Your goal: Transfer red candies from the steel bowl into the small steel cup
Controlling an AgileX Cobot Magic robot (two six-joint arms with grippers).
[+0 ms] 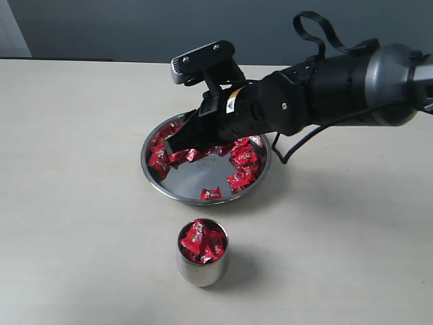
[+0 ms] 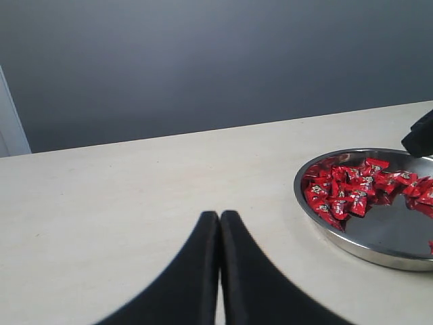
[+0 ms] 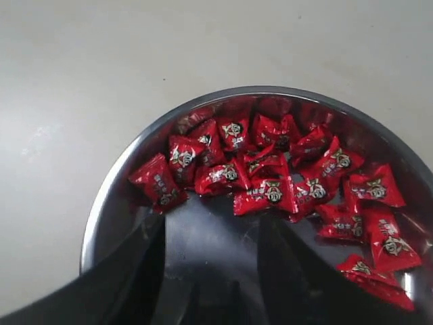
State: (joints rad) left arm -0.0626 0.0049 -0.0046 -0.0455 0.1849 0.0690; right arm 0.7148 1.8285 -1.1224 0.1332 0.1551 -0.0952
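The steel bowl (image 1: 177, 192) sits mid-table with red candies (image 1: 242, 159) scattered round its inside. In the right wrist view the red candies (image 3: 270, 193) lie in a cluster just beyond my right gripper (image 3: 211, 227), which is open with nothing between its fingers, high over the steel bowl (image 3: 108, 200). In the exterior view that right gripper (image 1: 177, 143) points down into the dish's left side. The small steel cup (image 1: 201, 269) stands in front of the dish, heaped with red candies (image 1: 201, 241). My left gripper (image 2: 220, 220) is shut and empty, left of the steel bowl (image 2: 352, 247) holding candies (image 2: 348, 193).
The right arm (image 1: 325, 88) stretches from the right edge across the back of the dish, with a looped cable above it. A beige tabletop (image 1: 74, 169) surrounds dish and cup, with a dark wall behind.
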